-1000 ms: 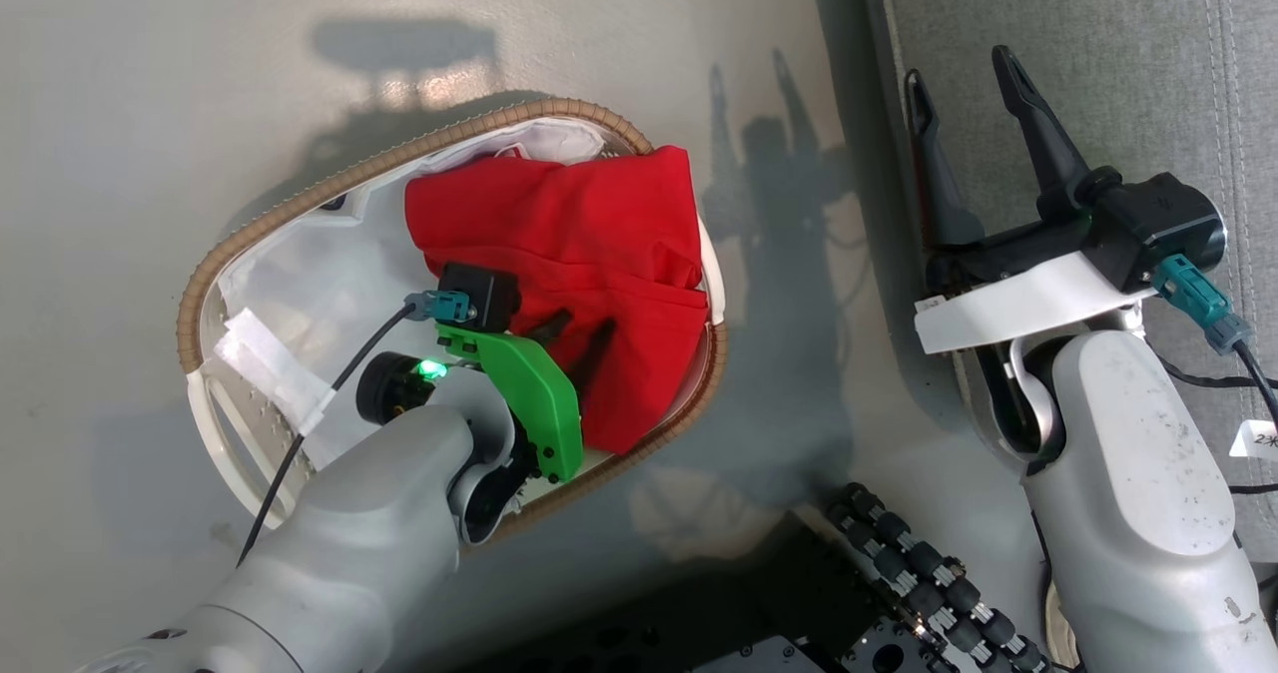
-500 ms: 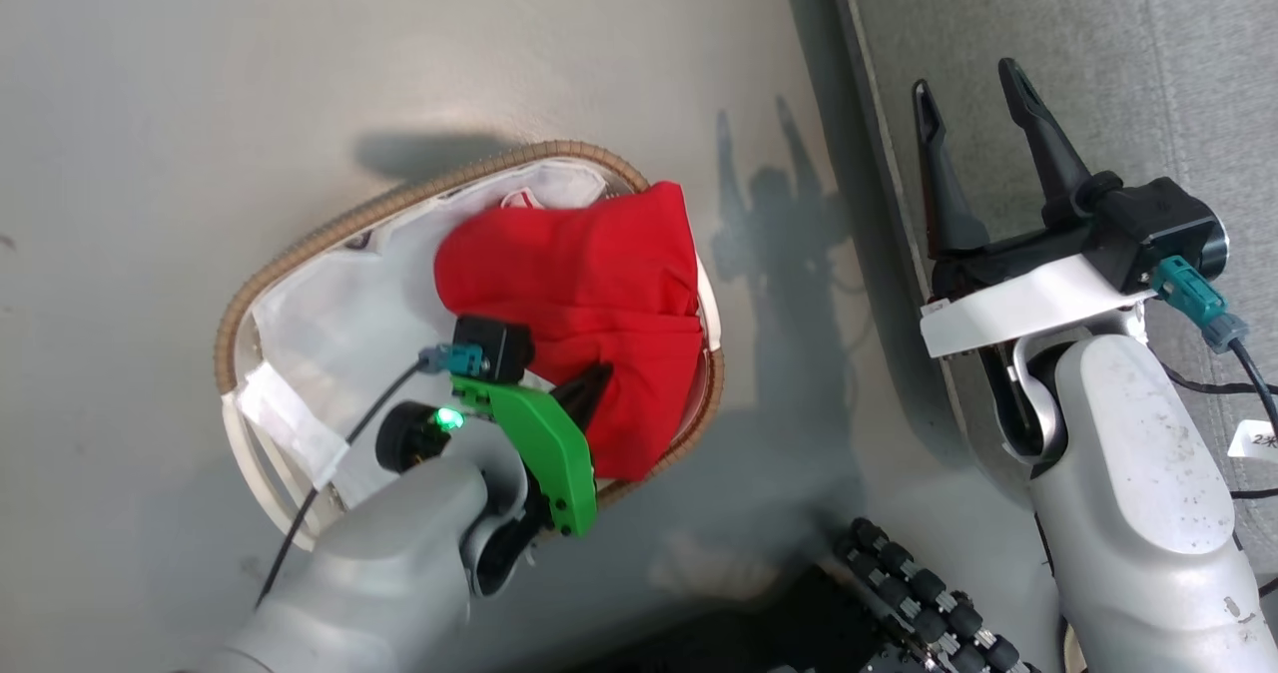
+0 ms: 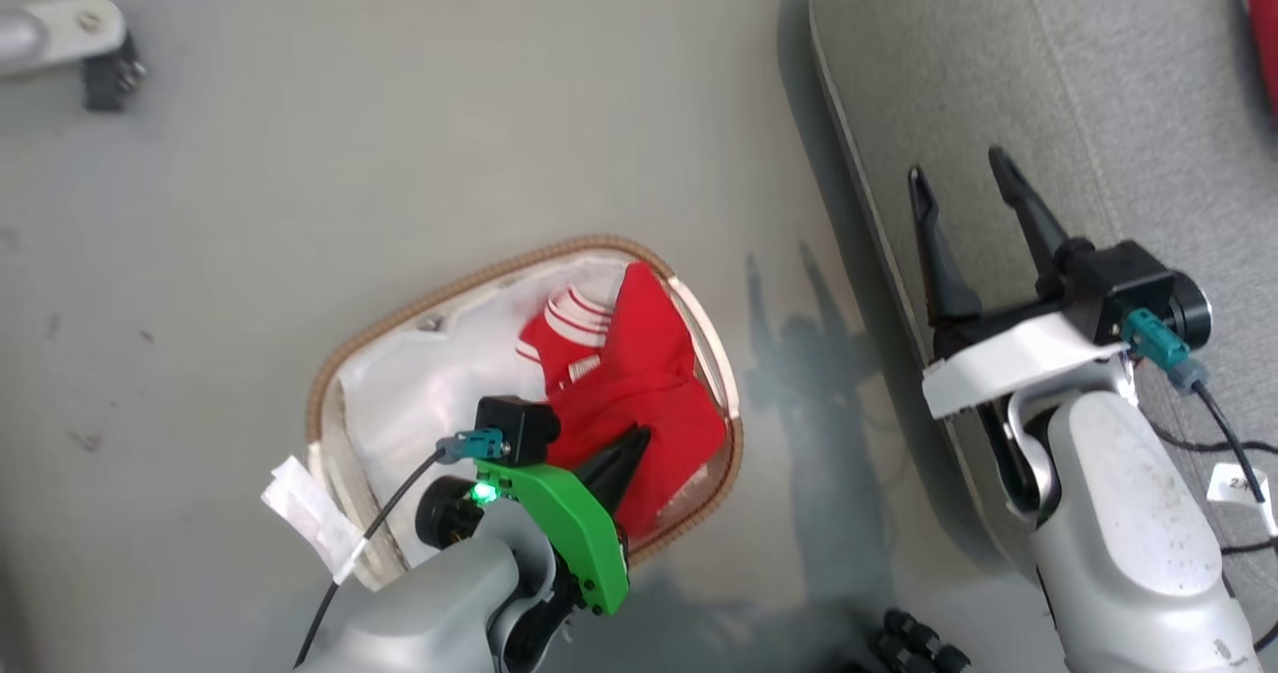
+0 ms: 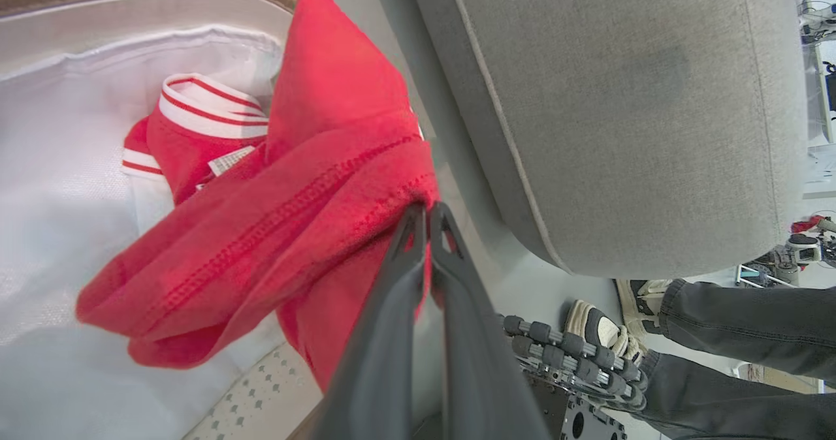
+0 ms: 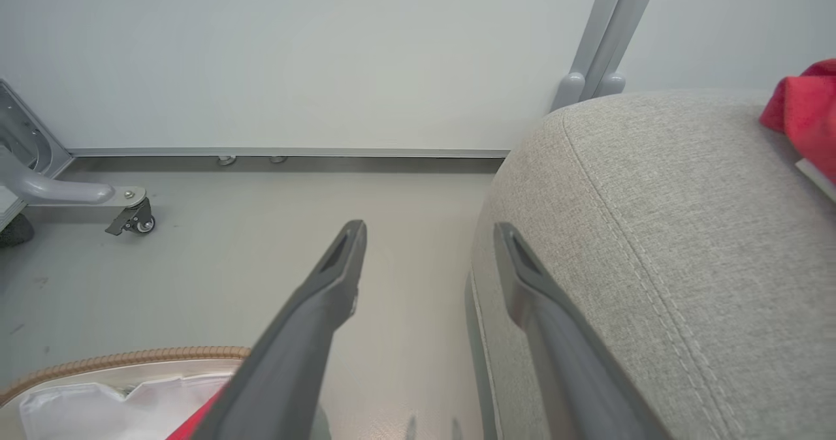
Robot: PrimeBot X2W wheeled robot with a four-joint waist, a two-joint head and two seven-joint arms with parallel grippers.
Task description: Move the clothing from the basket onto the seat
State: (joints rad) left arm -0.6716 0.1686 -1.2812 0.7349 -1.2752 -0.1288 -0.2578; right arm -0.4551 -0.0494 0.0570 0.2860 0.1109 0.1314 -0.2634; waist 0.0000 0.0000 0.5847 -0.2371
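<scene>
The basket (image 3: 429,299) stands on the floor left of the seat (image 3: 998,74). My left gripper (image 3: 639,438) is shut on a bunched fold of the plain red clothing (image 3: 649,383), which hangs from the closed fingertips (image 4: 418,221) over the basket's right side. Under it a red jersey with white striped trim (image 4: 202,110) lies on the white liner (image 4: 52,166). My right gripper (image 3: 956,166) hangs open and empty over the seat's left edge (image 5: 653,231). Another red piece (image 5: 803,120) lies on the seat at the far right.
A person's dark trouser legs and shoe (image 4: 601,326) stand near my base's black rollers (image 4: 568,355), beside the seat's near corner. A metal frame foot with a caster (image 5: 130,215) sits on the floor by the wall. Open grey floor (image 3: 449,104) lies beyond the basket.
My left gripper has shut on the plain red piece and raised it, uncovering the striped jersey beneath. The head camera has shifted, so the basket sits lower in view. The right gripper stays open.
</scene>
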